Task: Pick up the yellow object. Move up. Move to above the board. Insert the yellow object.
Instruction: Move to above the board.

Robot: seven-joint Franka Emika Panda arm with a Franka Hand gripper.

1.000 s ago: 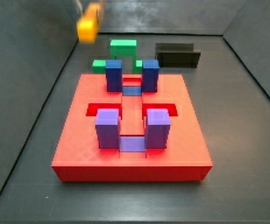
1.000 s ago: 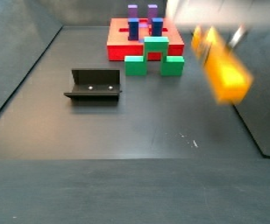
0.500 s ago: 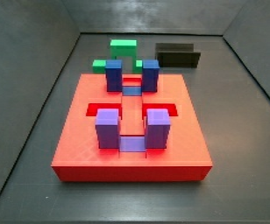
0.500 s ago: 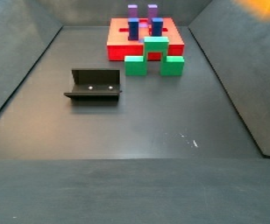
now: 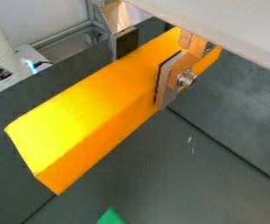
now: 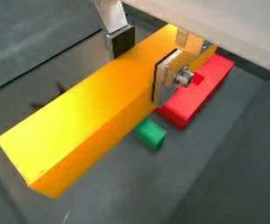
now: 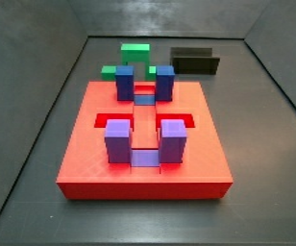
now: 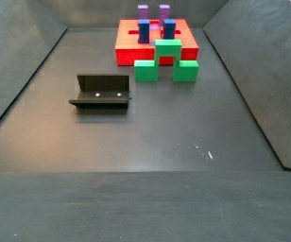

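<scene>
In both wrist views my gripper (image 5: 147, 63) (image 6: 145, 61) is shut on the yellow object (image 5: 96, 118) (image 6: 90, 122), a long yellow-orange bar clamped across its width near one end, between the two silver fingers. It hangs high above the dark floor. Below it in a wrist view lies the red board (image 6: 198, 93). Both side views show the board (image 7: 86, 144) (image 8: 126, 38) with its blue posts (image 7: 125, 82) and purple posts (image 7: 117, 140), but neither the gripper nor the bar appears in them.
Green blocks (image 7: 135, 52) (image 8: 168, 53) stand against the board's edge; one green block (image 6: 152, 134) shows under the bar. The dark fixture (image 7: 196, 61) (image 8: 101, 92) stands on the floor apart from the board. Grey walls enclose the floor.
The yellow object and my gripper have risen out of both side views: a blurred streak 1.0 s ago, only a sliver at the top of one view 0.5 s ago, gone now.
</scene>
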